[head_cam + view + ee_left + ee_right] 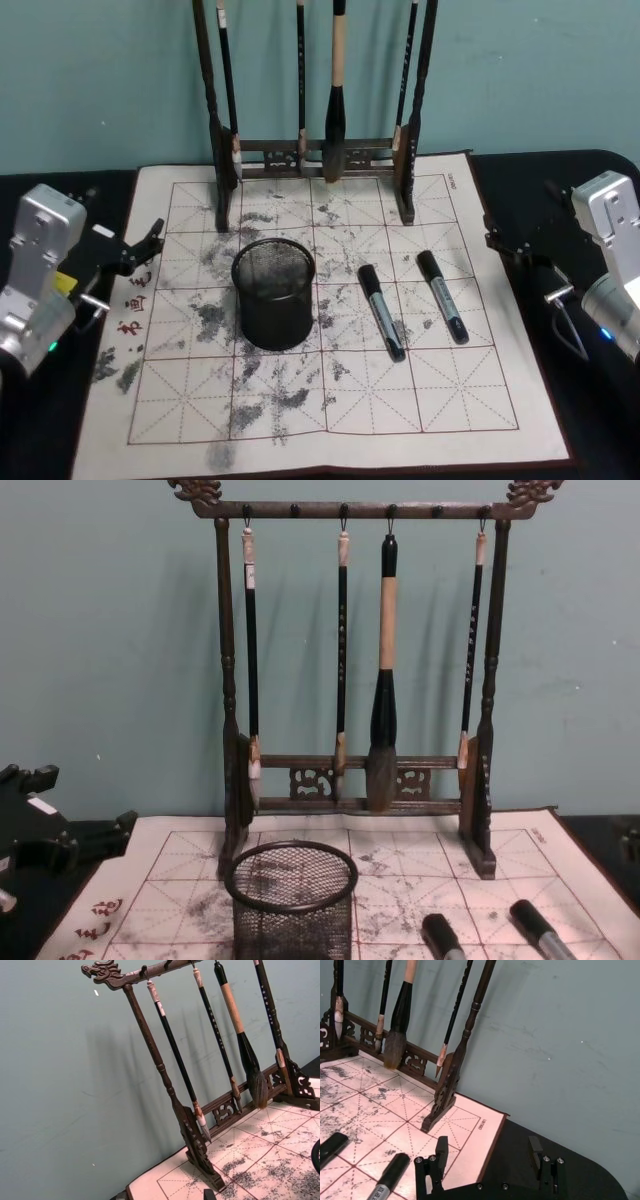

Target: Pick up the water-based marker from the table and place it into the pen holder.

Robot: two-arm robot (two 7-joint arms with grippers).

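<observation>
Two black water-based markers with grey labels lie side by side on the mat, one [382,311] right of the pen holder, the other [442,296] farther right. The pen holder [273,292], a round black mesh cup, stands upright and empty near the mat's middle; the chest view shows it [290,900] low down with the marker caps [440,937] beside it. My left gripper [150,245] hovers open at the mat's left edge. My right gripper [497,238] hovers open at the mat's right edge, and in the right wrist view its fingers [441,1147] stand wide apart near a marker [390,1177].
A tall dark wooden brush rack [315,160] hung with several calligraphy brushes stands along the mat's back edge. The white grid mat [330,400] is ink-stained and lies on a black table [580,180]. A teal wall rises close behind.
</observation>
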